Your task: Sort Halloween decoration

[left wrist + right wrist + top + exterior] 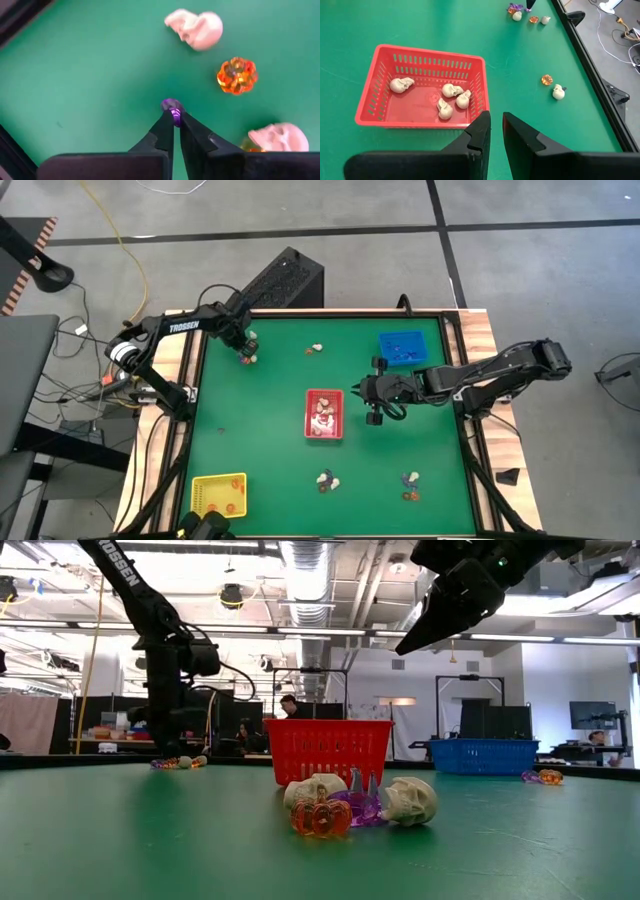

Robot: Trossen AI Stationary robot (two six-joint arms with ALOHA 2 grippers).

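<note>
Pinching a small purple trinket between its closed fingertips, the left gripper is working down at the green table, near the far left corner. Two white skulls and two orange pumpkins are lying just beside it on the cloth.

In the low view, the nearest cluster is showing two cream skulls, one orange pumpkin and a purple piece, all touching or nearly so. In the high view this group is sitting near the front edge, with another small group to its right and a yellow tray occupying the front left corner.

The red tray is standing at the middle of the table and is holding four white skulls. The right gripper is hovering just to the right of it, its fingers nearly together with a narrow gap and nothing between them.

Farther back, one pumpkin and one skull are lying apart near the far edge, and a blue tray is sitting toward the far right corner.
</note>
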